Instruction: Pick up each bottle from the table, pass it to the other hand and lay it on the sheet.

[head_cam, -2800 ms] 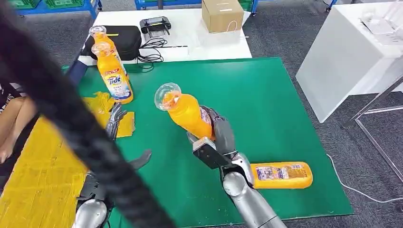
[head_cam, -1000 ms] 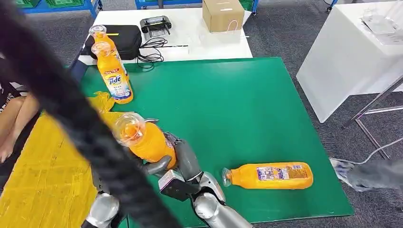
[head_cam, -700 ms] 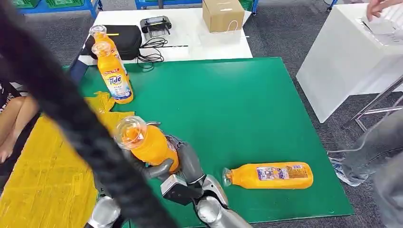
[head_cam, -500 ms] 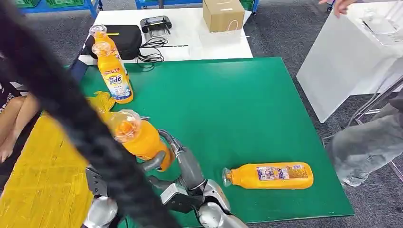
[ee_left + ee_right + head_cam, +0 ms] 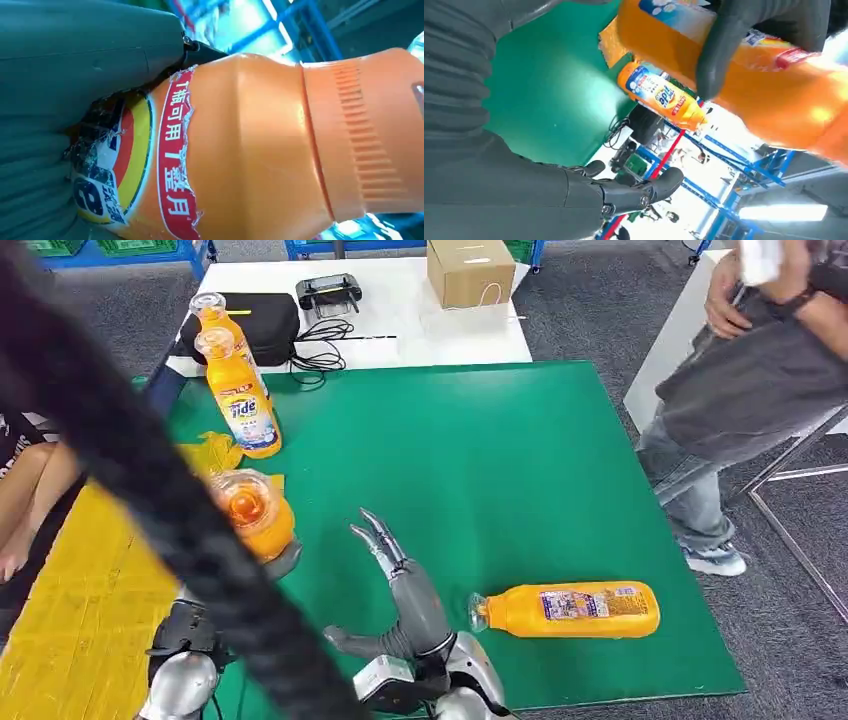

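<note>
Green table (image 5: 520, 450) mid open; left hand (image 5: 283, 560) grips orange bottle (image 5: 252, 512) at yellow sheet (image 5: 80, 610) edge, right hand (image 5: 400, 575) released.

1. Orange bottle (image 5: 260, 150) sits huge and close, its ribbed cap end (image 5: 370, 135) toward the frame's right side.
2. Its torn label (image 5: 145, 165) has a red band with white characters.
3. The left hand (image 5: 75, 65) grips it from the label end.
</note>
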Robot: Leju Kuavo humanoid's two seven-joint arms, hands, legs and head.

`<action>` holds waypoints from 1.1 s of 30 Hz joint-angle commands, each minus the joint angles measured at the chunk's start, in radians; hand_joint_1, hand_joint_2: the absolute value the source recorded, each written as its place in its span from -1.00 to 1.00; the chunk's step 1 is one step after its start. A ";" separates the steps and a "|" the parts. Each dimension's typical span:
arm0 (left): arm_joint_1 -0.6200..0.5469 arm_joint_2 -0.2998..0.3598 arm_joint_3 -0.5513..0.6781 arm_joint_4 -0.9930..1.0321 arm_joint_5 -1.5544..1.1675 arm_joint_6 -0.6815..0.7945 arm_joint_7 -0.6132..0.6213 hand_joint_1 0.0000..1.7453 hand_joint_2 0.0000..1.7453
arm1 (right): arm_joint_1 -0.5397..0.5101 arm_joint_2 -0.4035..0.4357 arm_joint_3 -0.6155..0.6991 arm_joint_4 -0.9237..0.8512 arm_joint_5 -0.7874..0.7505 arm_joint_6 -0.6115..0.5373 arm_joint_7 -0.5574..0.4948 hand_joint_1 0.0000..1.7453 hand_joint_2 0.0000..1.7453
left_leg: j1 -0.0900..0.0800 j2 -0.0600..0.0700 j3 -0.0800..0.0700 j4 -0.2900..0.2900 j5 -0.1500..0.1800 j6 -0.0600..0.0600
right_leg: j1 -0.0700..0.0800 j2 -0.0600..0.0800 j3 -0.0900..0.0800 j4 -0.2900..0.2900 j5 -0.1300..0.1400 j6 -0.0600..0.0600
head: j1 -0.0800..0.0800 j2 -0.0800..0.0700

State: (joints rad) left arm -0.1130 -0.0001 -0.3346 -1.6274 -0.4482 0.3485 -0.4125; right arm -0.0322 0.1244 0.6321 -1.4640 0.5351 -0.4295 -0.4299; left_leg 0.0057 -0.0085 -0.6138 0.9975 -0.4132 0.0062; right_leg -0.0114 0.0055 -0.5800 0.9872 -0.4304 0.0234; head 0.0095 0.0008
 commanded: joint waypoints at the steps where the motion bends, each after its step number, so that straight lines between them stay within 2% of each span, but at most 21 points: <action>1: -0.070 0.062 0.061 0.181 -0.408 0.075 0.126 1.00 1.00 | 0.029 -0.076 -0.015 -0.116 0.127 -0.012 0.061 -1.00 1.00 | 0.001 -0.001 0.005 -0.001 -0.001 -0.001 | 0.001 -0.002 0.005 -0.002 -0.002 -0.001 | 0.000 0.000; 3: -0.079 0.064 0.053 0.246 -0.558 0.113 0.180 1.00 1.00 | 0.027 -0.088 -0.016 -0.132 0.176 -0.010 0.087 -1.00 1.00 | 0.000 -0.001 0.003 -0.001 0.000 0.000 | 0.000 -0.002 0.003 -0.001 -0.001 0.000 | 0.000 0.000; 4: -0.084 0.068 0.049 0.289 -0.689 0.154 0.232 1.00 1.00 | 0.026 -0.096 -0.016 -0.142 0.201 -0.002 0.105 -1.00 1.00 | 0.002 -0.001 0.008 -0.001 -0.002 -0.001 | 0.002 -0.003 0.009 -0.003 -0.002 -0.001 | 0.000 0.000; 7: -0.094 0.060 0.067 0.404 -1.001 0.269 0.389 1.00 1.00 | 0.022 -0.129 -0.020 -0.171 0.287 0.002 0.150 -1.00 1.00 | 0.001 -0.001 0.006 -0.002 -0.001 0.000 | 0.001 -0.002 0.006 -0.003 -0.001 0.000 | 0.000 0.000; 9: -0.099 0.057 0.084 0.464 -1.082 0.288 0.440 1.00 1.00 | 0.021 -0.158 -0.027 -0.189 0.327 0.016 0.179 -1.00 1.00 | 0.000 -0.001 0.003 -0.002 0.000 0.000 | 0.000 -0.001 0.003 -0.002 0.000 0.000 | 0.000 0.000; 16: -0.133 0.059 0.123 0.592 -1.109 0.345 0.450 1.00 1.00 | 0.020 -0.246 -0.073 -0.216 0.393 0.038 0.217 -1.00 1.00 | 0.001 -0.001 0.005 -0.001 -0.001 0.000 | 0.001 -0.003 0.006 -0.003 -0.001 0.000 | 0.000 0.000; 33: -0.136 0.055 0.123 0.592 -1.109 0.342 0.451 1.00 1.00 | 0.023 -0.243 -0.071 -0.219 0.393 0.037 0.217 -1.00 1.00 | 0.001 0.000 0.002 0.000 0.000 0.000 | 0.000 -0.001 0.002 -0.001 0.000 0.000 | 0.000 0.000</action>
State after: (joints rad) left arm -0.2012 0.0572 -0.2174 -1.1108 -1.5545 0.6897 0.0389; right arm 0.0013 -0.0897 0.5753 -1.6861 0.9304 -0.4005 -0.2159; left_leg 0.0061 -0.0083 -0.6137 0.9976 -0.4132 0.0061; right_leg -0.0113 0.0056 -0.5804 0.9871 -0.4303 0.0234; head 0.0095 0.0008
